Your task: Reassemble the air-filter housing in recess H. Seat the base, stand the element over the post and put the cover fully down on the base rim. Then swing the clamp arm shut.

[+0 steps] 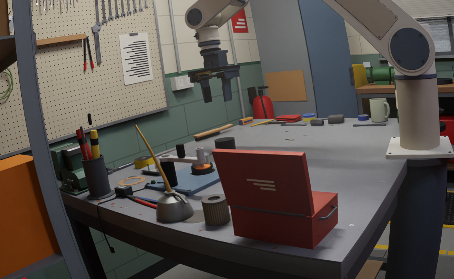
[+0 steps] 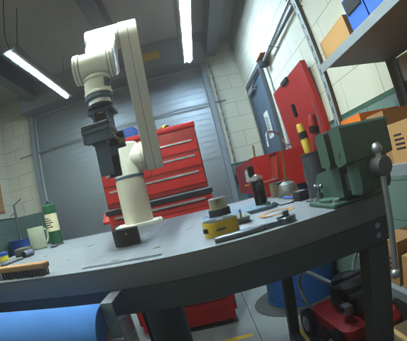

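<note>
The orange-topped base (image 1: 202,168) sits in the blue fixture plate (image 1: 186,180), partly hidden behind the open red toolbox (image 1: 277,197). The ribbed filter element (image 1: 215,209) stands on the bench near the front edge, beside the toolbox. The black cover (image 1: 225,143) (image 2: 126,236) stands on the bench beyond the plate. My gripper (image 1: 217,93) (image 2: 108,161) hangs open and empty high above the cover.
The toolbox lid rises between the plate and the bench's near side. An oil can (image 1: 172,204) with a long spout stands next to the element. A pen cup (image 1: 97,177), a green vise (image 1: 69,166), a yellow tape measure (image 2: 220,224) and a brush (image 1: 212,132) crowd the wall side.
</note>
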Controlling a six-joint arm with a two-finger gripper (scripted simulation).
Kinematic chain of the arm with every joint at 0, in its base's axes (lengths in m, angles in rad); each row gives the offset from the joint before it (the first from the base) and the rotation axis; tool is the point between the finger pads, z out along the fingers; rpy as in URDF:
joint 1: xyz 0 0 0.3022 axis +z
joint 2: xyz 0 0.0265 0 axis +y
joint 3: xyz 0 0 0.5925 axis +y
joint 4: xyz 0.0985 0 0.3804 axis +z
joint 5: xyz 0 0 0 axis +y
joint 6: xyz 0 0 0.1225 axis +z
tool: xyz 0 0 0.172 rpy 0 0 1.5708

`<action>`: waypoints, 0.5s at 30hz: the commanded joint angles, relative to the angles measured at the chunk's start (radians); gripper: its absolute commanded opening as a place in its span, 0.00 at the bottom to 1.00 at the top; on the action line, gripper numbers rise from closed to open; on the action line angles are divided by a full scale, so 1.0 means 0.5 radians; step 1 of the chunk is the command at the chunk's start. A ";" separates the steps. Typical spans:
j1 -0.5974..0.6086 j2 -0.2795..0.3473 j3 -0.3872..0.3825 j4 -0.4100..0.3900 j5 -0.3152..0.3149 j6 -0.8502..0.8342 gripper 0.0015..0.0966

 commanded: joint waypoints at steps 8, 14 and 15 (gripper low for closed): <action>-0.001 0.084 0.053 0.000 -0.135 0.000 0.86; -0.001 0.178 0.096 0.000 -0.273 -0.001 0.86; -0.001 0.194 0.101 0.000 -0.294 -0.001 0.86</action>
